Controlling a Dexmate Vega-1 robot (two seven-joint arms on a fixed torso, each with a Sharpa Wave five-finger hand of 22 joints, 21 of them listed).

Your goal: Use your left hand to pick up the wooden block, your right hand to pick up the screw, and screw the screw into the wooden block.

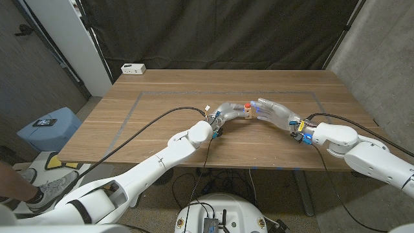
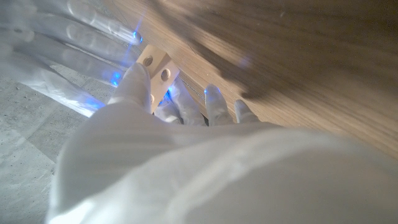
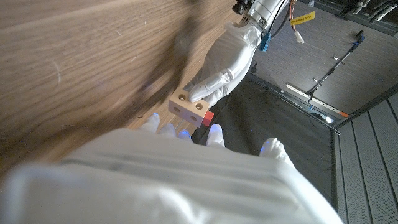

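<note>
My left hand (image 1: 228,112) holds the small wooden block (image 1: 248,113) just above the table's middle. The block (image 2: 157,68) shows two round holes between that hand's fingers. A red-headed screw (image 3: 207,117) sits in one end of the block (image 3: 188,106); its red head (image 1: 247,104) points up in the head view. My right hand (image 1: 275,110) reaches in from the other side, fingers stretched towards the screw and close to it. They do not pinch the screw. The left hand (image 3: 227,59) grips the block from the far side in the right wrist view.
The wooden table (image 1: 168,90) has a taped rectangle around the work spot. A white power strip (image 1: 134,68) lies at the far left corner. Black cables (image 1: 152,123) trail from both wrists across the table. A blue stool (image 1: 48,126) stands beside the table.
</note>
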